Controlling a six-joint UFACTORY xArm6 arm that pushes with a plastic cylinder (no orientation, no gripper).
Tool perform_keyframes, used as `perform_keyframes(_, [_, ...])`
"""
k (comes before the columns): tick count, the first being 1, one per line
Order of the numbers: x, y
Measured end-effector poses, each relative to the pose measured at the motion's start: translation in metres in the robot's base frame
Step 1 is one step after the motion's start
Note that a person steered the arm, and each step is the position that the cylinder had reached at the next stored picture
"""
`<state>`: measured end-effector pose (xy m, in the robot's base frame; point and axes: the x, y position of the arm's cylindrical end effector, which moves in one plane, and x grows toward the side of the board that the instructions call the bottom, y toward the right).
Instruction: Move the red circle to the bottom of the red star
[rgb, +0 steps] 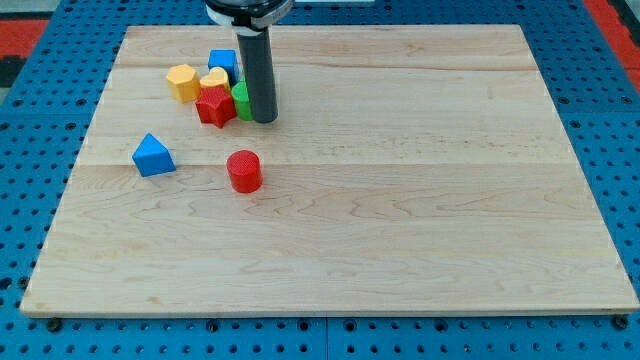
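Note:
The red circle (244, 171) is a short red cylinder on the wooden board, left of centre. The red star (214, 105) lies above it and a little to the left, in a tight cluster near the view's top left. My rod comes down from the top of the view and my tip (264, 120) rests on the board just right of the cluster, against a green block (240, 100). The tip is above and slightly right of the red circle, with a clear gap between them.
The cluster also holds a yellow hexagon (183, 81), a yellow block (214, 79) and a blue block (223, 61). A blue triangle (152, 155) lies alone to the left of the red circle. The board's edges drop to a blue pegboard (40, 120).

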<state>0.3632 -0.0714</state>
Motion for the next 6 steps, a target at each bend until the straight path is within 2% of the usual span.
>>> perform_keyframes(1, [0.024, 0.029])
perform_keyframes(2, [0.090, 0.054])
perform_keyframes(3, [0.119, 0.033])
perform_keyframes(4, [0.118, -0.018])
perform_keyframes(5, [0.098, -0.071])
perform_keyframes(6, [0.071, -0.098])
